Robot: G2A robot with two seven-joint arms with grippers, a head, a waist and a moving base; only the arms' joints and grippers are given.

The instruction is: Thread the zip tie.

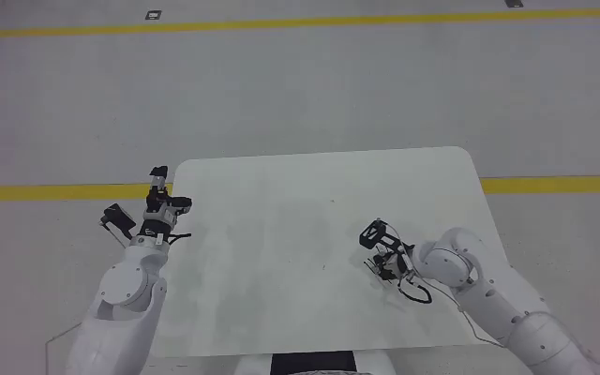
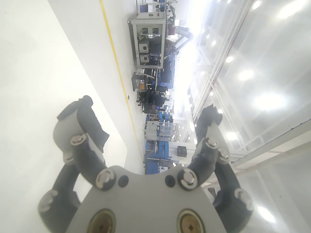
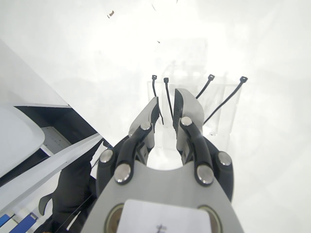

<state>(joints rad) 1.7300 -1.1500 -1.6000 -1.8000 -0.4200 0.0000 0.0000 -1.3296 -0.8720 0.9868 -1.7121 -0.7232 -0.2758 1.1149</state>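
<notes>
The zip tie (image 3: 168, 98) is propped in a clear holder (image 3: 226, 107), with its head at the end away from the wrist. Its strap runs down into the gap between the fingers (image 3: 188, 103) of the right gripper (image 3: 166, 100). Those fingers are parted and pinch nothing yet. The strap lies closer to one pad than the other, and I cannot tell whether it touches.

The main risk is a double grab. A second tie (image 3: 154, 87) sits just beside the first, and its strap slants along the inner edge of the other finger, so closing now could likely catch both. Being off-centre, the thin strap could also bow or slide out as the pads meet, or be gripped at a slant, which would make lining the tip up with the head harder later. The holder looks light, so a sideways nudge could shift it and disturb the two more ties (image 3: 228, 100) beside it.

Across the table (image 1: 309, 216), the left gripper (image 2: 148, 109) hangs at the left edge with its fingers spread wide and holding nothing, well apart from the ties.
</notes>
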